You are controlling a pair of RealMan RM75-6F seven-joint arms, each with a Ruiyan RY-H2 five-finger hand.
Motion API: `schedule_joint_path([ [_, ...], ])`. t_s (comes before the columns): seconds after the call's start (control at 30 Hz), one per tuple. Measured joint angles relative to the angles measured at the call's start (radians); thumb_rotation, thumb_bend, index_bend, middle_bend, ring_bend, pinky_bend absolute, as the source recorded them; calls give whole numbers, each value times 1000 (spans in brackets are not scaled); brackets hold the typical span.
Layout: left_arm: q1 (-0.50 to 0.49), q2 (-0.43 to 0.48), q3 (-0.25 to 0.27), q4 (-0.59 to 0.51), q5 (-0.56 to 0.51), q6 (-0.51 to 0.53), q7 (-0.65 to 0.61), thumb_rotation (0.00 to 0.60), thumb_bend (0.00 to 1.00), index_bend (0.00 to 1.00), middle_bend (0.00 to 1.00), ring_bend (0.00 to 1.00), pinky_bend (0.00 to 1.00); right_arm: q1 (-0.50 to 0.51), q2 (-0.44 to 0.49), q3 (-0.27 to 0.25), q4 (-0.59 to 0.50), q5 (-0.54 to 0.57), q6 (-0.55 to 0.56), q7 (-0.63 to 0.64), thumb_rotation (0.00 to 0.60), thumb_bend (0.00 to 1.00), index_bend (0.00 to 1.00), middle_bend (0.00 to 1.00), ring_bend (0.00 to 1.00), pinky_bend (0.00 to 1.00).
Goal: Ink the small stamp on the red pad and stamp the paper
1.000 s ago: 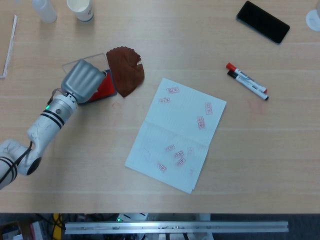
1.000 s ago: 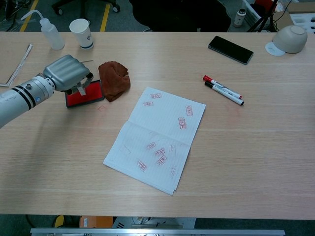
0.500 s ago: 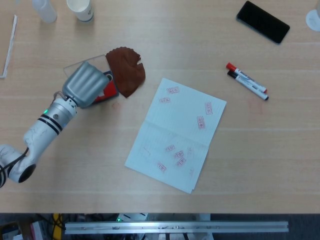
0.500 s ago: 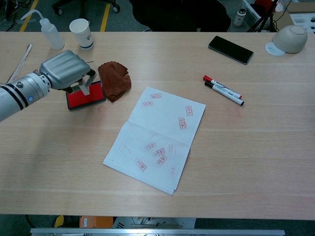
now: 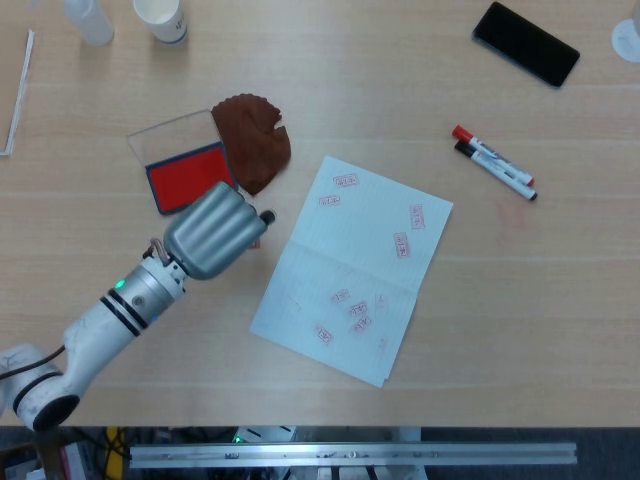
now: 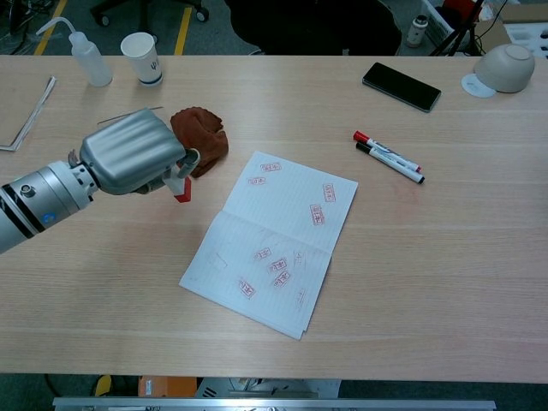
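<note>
Left hand point(image 6: 133, 158): fingers curled around the small stamp point(image 6: 181, 190), clamped on it; raised above the bench point(image 6: 445, 257), between the red pad point(image 5: 189, 177) and the paper point(image 6: 272, 240); wrist and arm run off to the lower left
Small stamp: its red-tipped end pokes out below the fingers in the chest view, over bare wood just left of the paper's upper left edge; the head view shows only a small part at the knuckles
Red pad: open, lying flat, its clear lid point(image 5: 170, 128) behind it; beside the brown cloth point(image 5: 253, 140)
Paper: a lined sheet with a fold across it, carrying several red stamp marks; flat at the middle of the bench
Right hand: in neither view
Elsewhere: two markers point(image 5: 493, 162) to the right of the paper; a black phone point(image 5: 526, 43) at the far edge; a paper cup point(image 6: 145, 56) and a squeeze bottle point(image 6: 86, 53) at the far left
</note>
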Motion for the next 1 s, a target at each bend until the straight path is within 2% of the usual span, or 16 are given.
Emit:
schedule_joint_path([
  [0.33,21,-51,39,-23,69,5,50,600,310,541,1000,1000,1000,-2,-2,-3,9,0,-4,8,600,186,246,314,193,242],
  [1.0,58,-213,74,133,155,15,118,600,310,541,1000,1000,1000,-4,-1,-3,10,8,-9,5,600,186,246,314,193,242],
])
